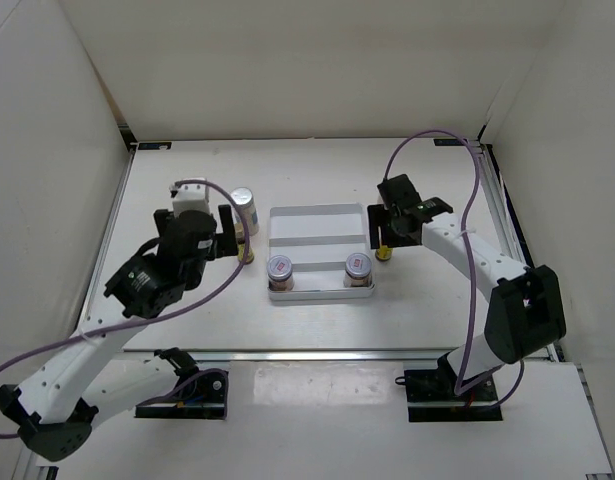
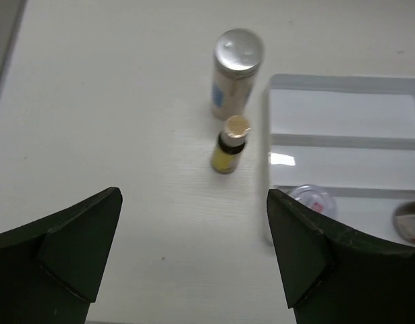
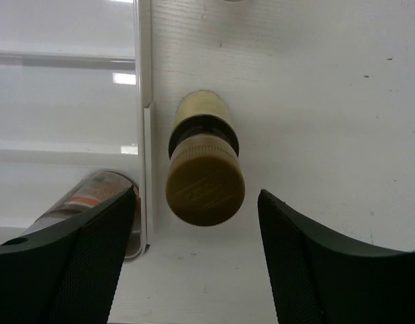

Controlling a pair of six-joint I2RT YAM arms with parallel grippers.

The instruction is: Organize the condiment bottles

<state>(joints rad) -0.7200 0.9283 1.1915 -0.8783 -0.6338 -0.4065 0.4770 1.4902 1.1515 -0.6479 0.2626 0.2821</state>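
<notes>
Between the open jaws of the right gripper [image 3: 195, 202], untouched: yellow bottle [image 3: 202, 158]. Light and tippy; pinch its middle. Wide open and empty: left gripper [image 2: 194, 196].

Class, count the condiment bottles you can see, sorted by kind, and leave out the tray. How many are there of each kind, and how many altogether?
White silver-lidded shaker: 1
Slim yellow bottles: 2
Squat jars with pinkish-red tops: 2
Total: 5
</notes>
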